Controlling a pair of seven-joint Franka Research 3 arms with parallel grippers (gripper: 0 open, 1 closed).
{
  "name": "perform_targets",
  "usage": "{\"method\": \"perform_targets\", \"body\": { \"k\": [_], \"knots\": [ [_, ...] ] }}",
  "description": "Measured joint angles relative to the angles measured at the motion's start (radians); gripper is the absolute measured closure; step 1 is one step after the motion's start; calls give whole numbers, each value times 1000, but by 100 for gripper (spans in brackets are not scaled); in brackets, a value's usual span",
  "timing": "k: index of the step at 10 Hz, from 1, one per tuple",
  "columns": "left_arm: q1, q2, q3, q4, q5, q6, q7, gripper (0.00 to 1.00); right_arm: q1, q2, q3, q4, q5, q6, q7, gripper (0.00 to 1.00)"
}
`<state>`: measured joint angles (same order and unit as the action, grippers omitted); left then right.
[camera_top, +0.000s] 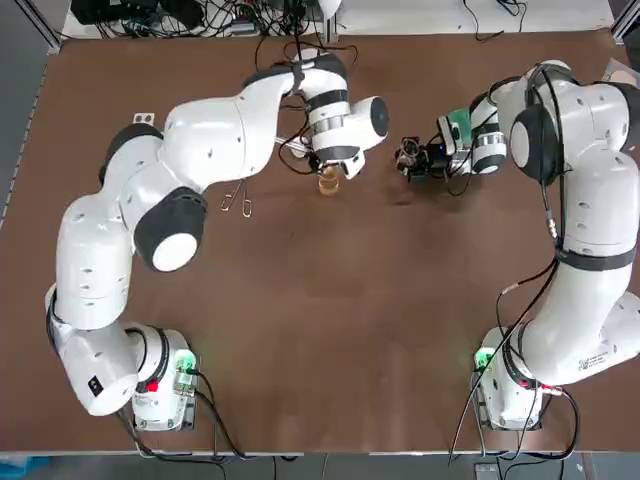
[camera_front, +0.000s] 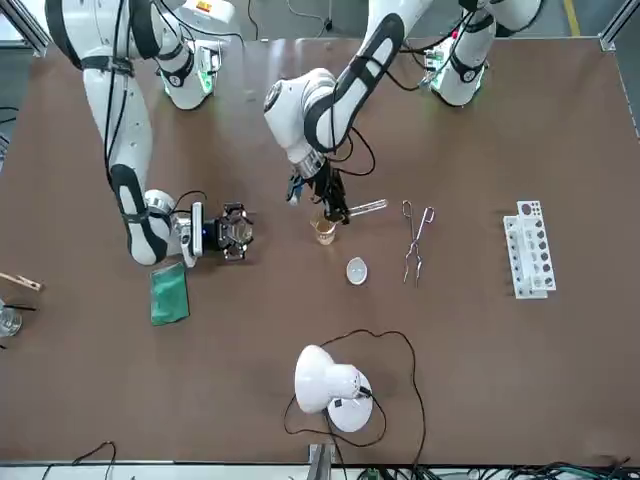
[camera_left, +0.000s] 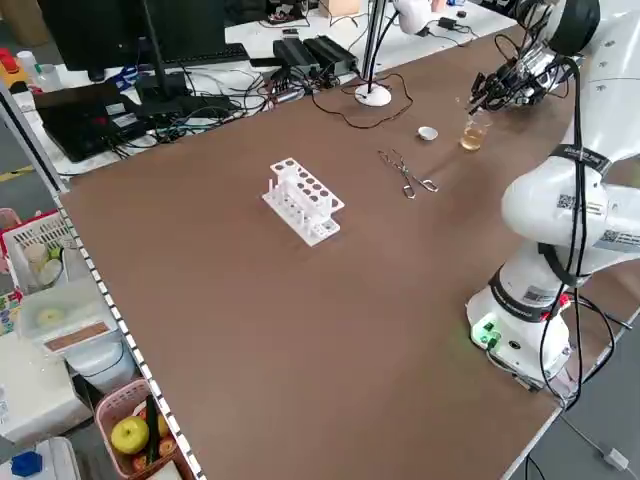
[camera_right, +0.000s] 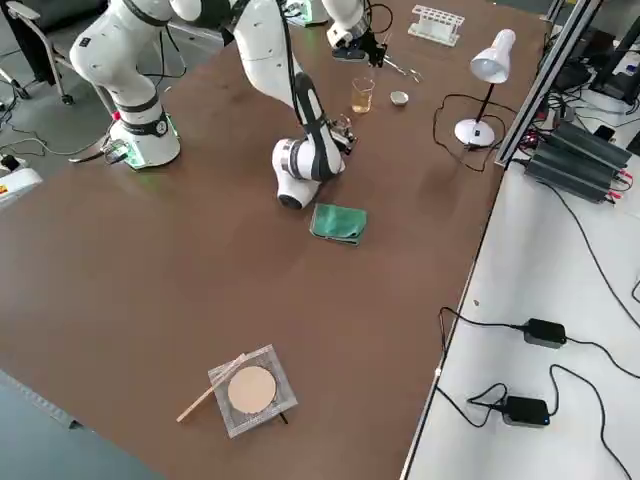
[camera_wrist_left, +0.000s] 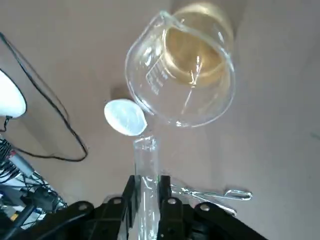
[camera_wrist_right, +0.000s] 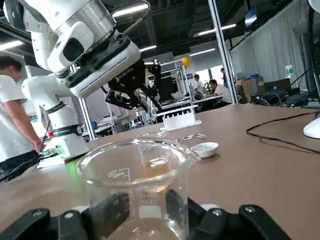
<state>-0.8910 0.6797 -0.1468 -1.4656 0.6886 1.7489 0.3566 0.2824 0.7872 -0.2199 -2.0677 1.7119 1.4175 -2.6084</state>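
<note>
Tube (camera_front: 366, 207) is pinched between the left gripper (camera_wrist_left: 147, 184) fingers, held above the table (camera_front: 520, 380) and lying close to level. In the left wrist view its far end shows just beside the beaker (camera_front: 323, 232) rim; can't tell if they touch. The beaker stands upright on the table, right under the left gripper, with yellow liquid in the bottom. It sits mid-width, on the half away from the arm bases.

Around it:
- Dish (camera_front: 357, 270) is just beyond the beaker and apart from it.
- Tongs (camera_front: 414, 240) lie near, on the robot's left.
- Rack (camera_front: 528, 250) is well apart, close to the left table edge.
- Lamp (camera_front: 330, 385) stands by the far edge, and its cable (camera_front: 400, 350) loops toward the dish.
- Cloth (camera_front: 168, 292) lies just past the right gripper (camera_front: 244, 232).

There is wide bare table between the beaker and the arm bases, and a bare strip between the beaker and the right gripper.

Left arm reaches far across, elbow bent out, wrist turned down over the beaker. Right arm is folded, forearm low over the table. Its gripper is level and aimed sideways at the beaker, fingers holding a second, clear beaker, apart from the one on the table.
</note>
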Motion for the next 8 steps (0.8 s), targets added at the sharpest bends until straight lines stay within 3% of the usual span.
{"method": "perform_targets", "body": {
  "k": [8],
  "knots": [
    [-24,63,2,57,13,-20,-1,79,25,-24,0,-21,32,23,29,57]
  ]
}}
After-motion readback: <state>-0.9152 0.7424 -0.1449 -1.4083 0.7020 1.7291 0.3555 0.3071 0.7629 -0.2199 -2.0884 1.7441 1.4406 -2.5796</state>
